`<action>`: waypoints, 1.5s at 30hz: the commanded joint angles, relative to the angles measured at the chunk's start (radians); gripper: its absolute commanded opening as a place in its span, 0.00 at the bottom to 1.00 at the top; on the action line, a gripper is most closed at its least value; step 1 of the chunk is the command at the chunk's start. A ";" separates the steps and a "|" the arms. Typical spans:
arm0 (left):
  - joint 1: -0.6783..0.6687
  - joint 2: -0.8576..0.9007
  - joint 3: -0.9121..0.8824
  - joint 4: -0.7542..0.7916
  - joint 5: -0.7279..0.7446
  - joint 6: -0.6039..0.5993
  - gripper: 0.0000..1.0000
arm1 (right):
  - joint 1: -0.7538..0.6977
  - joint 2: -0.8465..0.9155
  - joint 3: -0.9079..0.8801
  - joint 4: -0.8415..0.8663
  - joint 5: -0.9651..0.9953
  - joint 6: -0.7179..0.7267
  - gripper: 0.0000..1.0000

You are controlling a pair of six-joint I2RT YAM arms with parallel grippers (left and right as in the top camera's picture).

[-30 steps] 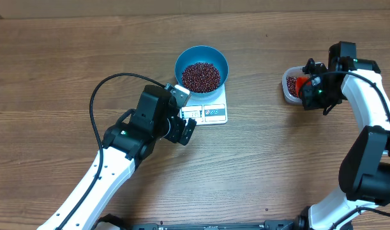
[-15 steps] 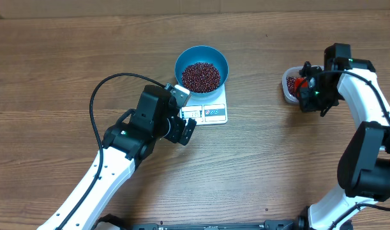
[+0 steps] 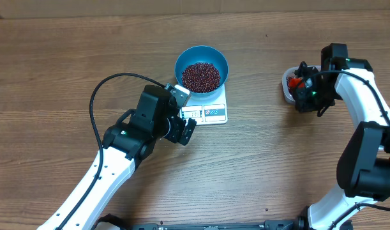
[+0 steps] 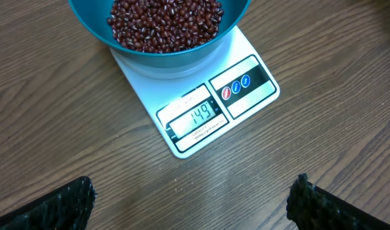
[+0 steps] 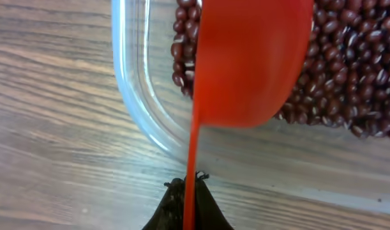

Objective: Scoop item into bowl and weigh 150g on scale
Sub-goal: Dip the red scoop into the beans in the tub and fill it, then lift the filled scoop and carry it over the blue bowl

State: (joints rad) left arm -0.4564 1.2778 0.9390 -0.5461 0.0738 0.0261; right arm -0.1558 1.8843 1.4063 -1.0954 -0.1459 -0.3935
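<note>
scale [image 4: 201, 108] display reading 149, smaller print below unreadable

Beans [image 3: 201, 76] are dark red-brown, the bowl [image 3: 179, 64] teal-blue, the scale [image 4: 201, 102] white with red and blue marks, the scoop [image 5: 252, 64] bright red, the table [image 3: 277, 160] brown wood-grain.

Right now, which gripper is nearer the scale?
Left. The left gripper hovers open just off the scale on its display side. The right gripper is far off to the side, shut on a red scoop over the clear bean container.
</note>
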 commanded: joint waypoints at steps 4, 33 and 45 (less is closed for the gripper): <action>0.005 0.005 -0.003 0.000 -0.006 0.004 0.99 | -0.080 0.006 0.048 -0.020 -0.129 -0.001 0.04; 0.004 0.005 -0.003 0.000 -0.006 0.004 0.99 | -0.208 0.005 0.214 -0.196 -0.445 -0.001 0.04; 0.004 0.005 -0.003 0.000 -0.006 0.004 1.00 | -0.197 0.005 0.240 -0.253 -0.491 -0.001 0.04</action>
State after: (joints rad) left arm -0.4564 1.2778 0.9390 -0.5468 0.0738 0.0261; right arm -0.3584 1.8847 1.6161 -1.3491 -0.6029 -0.3923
